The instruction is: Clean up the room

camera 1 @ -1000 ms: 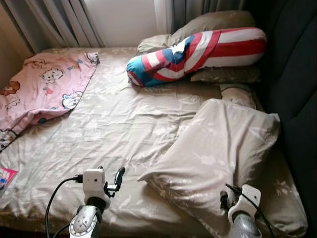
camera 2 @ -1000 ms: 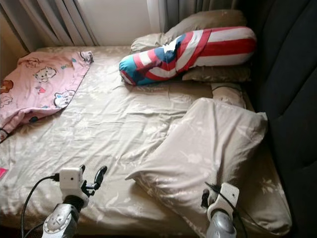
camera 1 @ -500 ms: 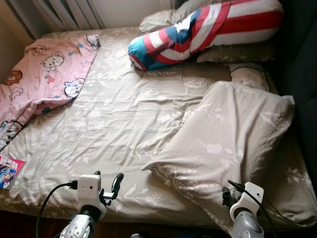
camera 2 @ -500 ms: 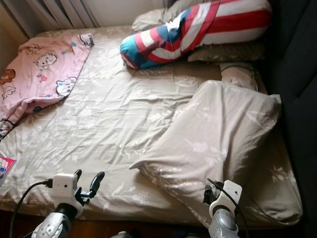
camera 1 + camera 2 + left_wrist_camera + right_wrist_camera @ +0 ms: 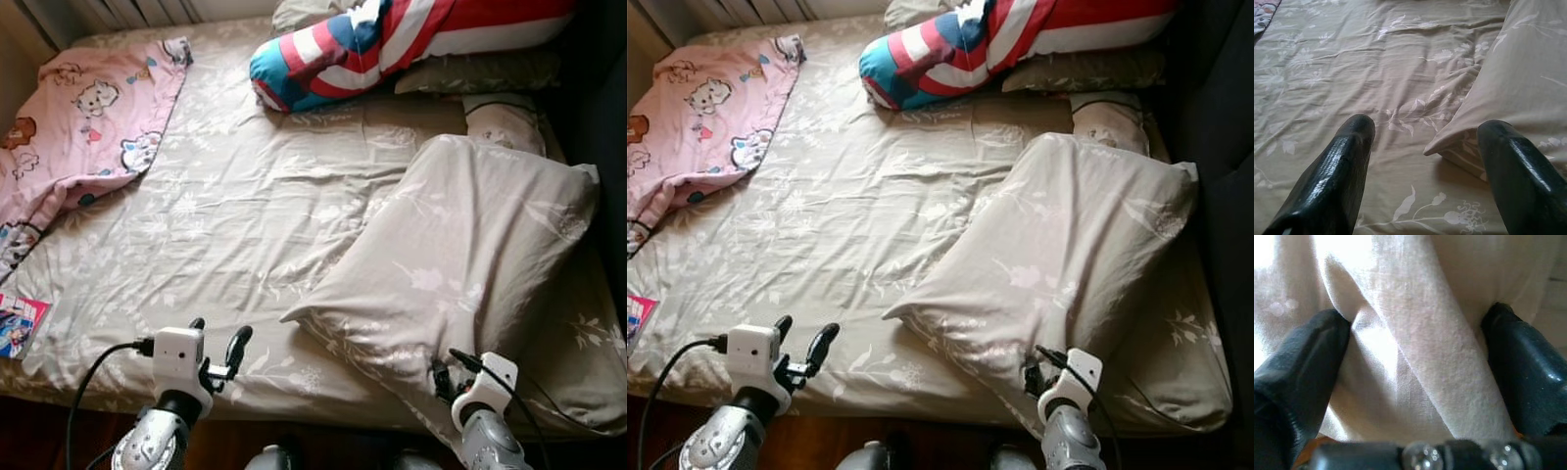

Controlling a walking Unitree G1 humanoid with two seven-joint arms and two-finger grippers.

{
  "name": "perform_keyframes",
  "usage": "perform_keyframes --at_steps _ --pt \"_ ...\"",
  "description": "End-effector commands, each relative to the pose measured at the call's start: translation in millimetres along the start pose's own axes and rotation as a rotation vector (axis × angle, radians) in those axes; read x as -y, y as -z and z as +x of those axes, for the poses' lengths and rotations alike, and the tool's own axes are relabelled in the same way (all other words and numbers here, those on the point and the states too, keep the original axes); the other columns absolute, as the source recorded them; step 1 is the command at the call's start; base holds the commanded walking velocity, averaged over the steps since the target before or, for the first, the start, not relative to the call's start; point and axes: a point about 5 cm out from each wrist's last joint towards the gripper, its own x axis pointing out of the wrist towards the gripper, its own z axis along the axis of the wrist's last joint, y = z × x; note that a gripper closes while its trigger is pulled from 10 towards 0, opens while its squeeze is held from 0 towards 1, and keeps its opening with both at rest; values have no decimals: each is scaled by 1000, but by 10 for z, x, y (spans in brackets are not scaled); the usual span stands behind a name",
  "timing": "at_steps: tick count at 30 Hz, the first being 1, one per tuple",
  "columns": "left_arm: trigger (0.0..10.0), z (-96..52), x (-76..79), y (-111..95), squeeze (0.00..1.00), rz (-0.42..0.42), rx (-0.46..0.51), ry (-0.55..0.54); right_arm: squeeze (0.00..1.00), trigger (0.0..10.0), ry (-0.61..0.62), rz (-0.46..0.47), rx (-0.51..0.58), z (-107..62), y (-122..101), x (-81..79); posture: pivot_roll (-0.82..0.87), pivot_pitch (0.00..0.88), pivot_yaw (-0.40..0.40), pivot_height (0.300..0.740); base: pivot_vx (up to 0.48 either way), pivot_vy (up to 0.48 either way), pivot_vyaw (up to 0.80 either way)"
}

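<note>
A large beige pillow (image 5: pixel 460 255) lies askew on the right half of the bed (image 5: pixel 225 215). My right gripper (image 5: pixel 441 370) is at the pillow's near edge; in the right wrist view its fingers (image 5: pixel 1308 352) stand open on either side of a fold of the pillowcase (image 5: pixel 1415 333). My left gripper (image 5: pixel 217 333) hovers open over the bed's front edge, left of the pillow's corner (image 5: pixel 1449 142), holding nothing. A red, white and blue bolster (image 5: pixel 392 39) lies across the head of the bed. A pink cartoon blanket (image 5: pixel 78 108) is bunched at the far left.
A small picture book (image 5: pixel 15 323) lies at the bed's left edge. A flat pillow (image 5: pixel 480 73) sits under the bolster, with a smaller cushion (image 5: pixel 500 122) beside it. A dark padded headboard (image 5: pixel 607 98) runs along the right. Dark floor (image 5: pixel 323 446) shows below the bed.
The camera has tipped down, so the bed fills more of the view and the book at the left edge shows more fully. My right gripper has moved lower.
</note>
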Motion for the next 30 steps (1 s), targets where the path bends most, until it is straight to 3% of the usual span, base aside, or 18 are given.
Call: perform_keyframes --at_steps 1,2,3,4,17,30 --pt "10000 -81 -55 33 0 4 -38 -19 0 10000 -59 -28 -156 -80 368 -127 102 369 173 740 0 0 0" --pt "10000 -80 -53 36 0 2 -40 -20 0 3255 -60 -38 -157 -81 373 -134 101 371 173 740 0 0 0" --pt "10000 -81 -52 37 0 1 -41 -20 0 3255 -61 -44 -156 -82 377 -138 101 373 174 740 0 0 0" --pt "10000 -82 -48 36 0 0 -42 -20 0 0 -60 -46 -156 -84 381 -139 100 375 174 740 0 0 0" --pt "10000 -66 -6 3 0 -19 -53 -19 0 0 -65 -93 -172 -122 459 -100 90 387 166 740 0 0 0" --pt "10000 15 0 29 0 -30 -53 -19 0 0 -36 -84 -134 -102 389 -93 54 372 154 740 0 0 0"
